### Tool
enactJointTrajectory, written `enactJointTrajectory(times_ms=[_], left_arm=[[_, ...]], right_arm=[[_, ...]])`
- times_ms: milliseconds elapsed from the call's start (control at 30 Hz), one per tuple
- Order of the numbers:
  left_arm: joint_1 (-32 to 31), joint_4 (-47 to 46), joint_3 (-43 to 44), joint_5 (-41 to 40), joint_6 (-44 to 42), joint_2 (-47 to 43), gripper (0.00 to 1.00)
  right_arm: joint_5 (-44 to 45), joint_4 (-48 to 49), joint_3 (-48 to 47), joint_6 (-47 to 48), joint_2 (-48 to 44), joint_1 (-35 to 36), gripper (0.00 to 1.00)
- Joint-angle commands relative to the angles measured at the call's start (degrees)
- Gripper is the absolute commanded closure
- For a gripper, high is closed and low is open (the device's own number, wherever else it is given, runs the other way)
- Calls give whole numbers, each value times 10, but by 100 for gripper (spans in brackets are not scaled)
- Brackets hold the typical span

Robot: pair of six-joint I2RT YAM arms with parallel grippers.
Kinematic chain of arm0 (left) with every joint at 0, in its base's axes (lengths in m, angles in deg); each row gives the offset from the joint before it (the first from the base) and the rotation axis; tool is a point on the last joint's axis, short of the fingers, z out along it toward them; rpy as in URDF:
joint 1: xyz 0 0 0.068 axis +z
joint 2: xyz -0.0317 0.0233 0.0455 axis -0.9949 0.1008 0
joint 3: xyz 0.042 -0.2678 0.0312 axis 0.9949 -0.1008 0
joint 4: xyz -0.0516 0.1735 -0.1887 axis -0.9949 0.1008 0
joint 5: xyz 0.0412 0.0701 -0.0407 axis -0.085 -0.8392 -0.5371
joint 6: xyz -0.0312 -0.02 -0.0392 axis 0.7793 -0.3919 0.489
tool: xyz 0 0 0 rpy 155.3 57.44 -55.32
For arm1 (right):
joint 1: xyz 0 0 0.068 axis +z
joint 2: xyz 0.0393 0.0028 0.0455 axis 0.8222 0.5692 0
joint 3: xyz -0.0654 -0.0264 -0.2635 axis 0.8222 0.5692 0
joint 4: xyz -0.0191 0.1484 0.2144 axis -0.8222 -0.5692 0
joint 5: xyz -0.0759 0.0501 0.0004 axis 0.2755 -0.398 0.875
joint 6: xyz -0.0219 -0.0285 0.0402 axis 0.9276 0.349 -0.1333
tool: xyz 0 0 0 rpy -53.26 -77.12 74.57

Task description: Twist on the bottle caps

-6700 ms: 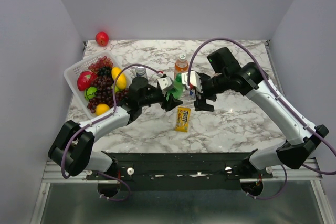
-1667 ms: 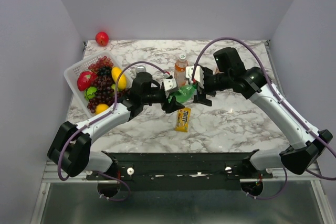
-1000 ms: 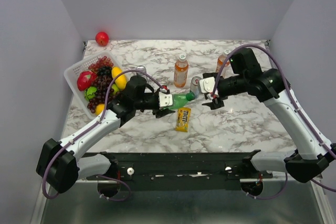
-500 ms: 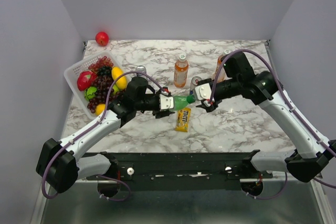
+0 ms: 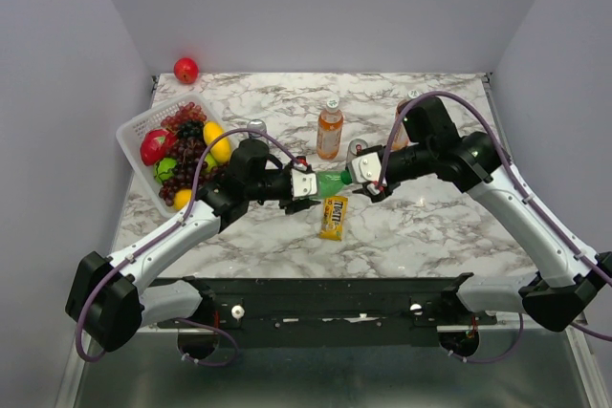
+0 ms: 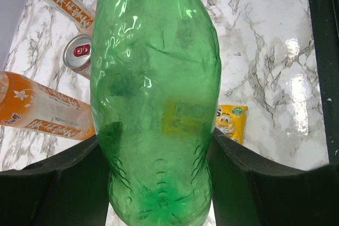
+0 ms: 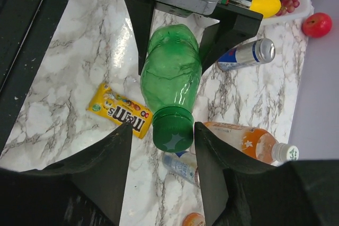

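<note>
Left pincer point(image 5: 304, 184) clamped on green bottle point(image 7: 172, 75), held level above table point(image 5: 430, 226). Right pincer point(image 5: 362, 173) straddles dark green cap point(image 7: 172, 134) at its neck; can't tell if gripping. Risk: off-axis closing cross-threads cap, or bottle twists in grip.

White fruit basket point(image 5: 129, 136): left side of marble table point(image 5: 430, 226). Red apple point(image 5: 185, 70): behind basket. Yellow candy packet point(image 5: 333, 217): flat, mid-table. Drink can point(image 5: 256, 128): beside basket.
</note>
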Motion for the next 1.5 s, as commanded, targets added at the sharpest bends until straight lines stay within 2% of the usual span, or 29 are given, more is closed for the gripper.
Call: enactJointTrajectory(times_ms=[0, 233, 333, 367, 400, 600, 667, 700, 800, 867, 900, 1000, 1033, 1067, 1167, 1200, 1267, 1300, 1333, 1367, 1400, 1467], left_arm=[[-2, -17, 12, -10, 3, -10, 100], [-2, -17, 9, -14, 3, -11, 100], [-4, -36, 0, -28, 7, -12, 100], [-5, -40, -4, -52, 9, -16, 100], [-8, -86, -11, -69, 16, -18, 100], [-49, -228, -49, -266, -4, -15, 100], [-53, -243, -49, -297, -14, -9, 100], [-54, -252, -48, -309, -18, -7, 100], [-57, -255, -48, -345, -19, -4, 100], [-57, -249, -48, -355, -8, -4, 100], [-59, -241, -47, -359, -4, -4, 100], [-60, -218, -44, -368, 16, -1, 100], [-61, -212, -44, -369, 21, -1, 100], [-61, -205, -43, -368, 25, -1, 100], [-60, -167, -48, -342, 39, -9, 100], [-58, -150, -49, -312, 43, -12, 100], [-49, -140, -57, -276, 72, -26, 100], [-44, -144, -60, -249, 91, -33, 100], [-39, -149, -64, -205, 107, -39, 100], [-38, -153, -63, -187, 137, -46, 100], [-38, -156, -59, -174, 155, -47, 100], [-35, -156, -34, -141, 208, -39, 100]], right_arm=[[13, 30, 15, -7, 2, 5, 44], [18, 31, 4, -32, 13, 5, 57], [20, 29, -8, -62, 21, 5, 69], [21, 28, -13, -97, 33, 5, 76], [20, 27, -21, -123, 43, 5, 79], [-29, -58, -176, -337, 185, -7, 89], [-44, -38, -187, -402, 199, -29, 94], [-61, -11, -185, -467, 203, -38, 98], [-60, 26, -196, -600, 220, -54, 100], [-34, 46, -193, -675, 226, -56, 100], [11, 59, -187, -765, 227, -56, 100], [48, 58, -185, -814, 228, -50, 100], [54, 54, -198, -816, 232, -50, 97], [59, 50, -208, -813, 239, -52, 72], [4, 74, -246, -771, 236, -82, 38], [-72, 97, -256, -725, 230, -92, 38], [-111, 100, -257, -650, 214, -115, 37], [-143, 127, -235, -582, 177, -121, 36], [-162, 160, -203, -563, 153, -131, 35], [-169, 207, -113, -558, 129, -133, 32], [-165, 321, -75, -593, 99, -134, 30], [-158, 403, -20, -623, 56, -135, 26]])
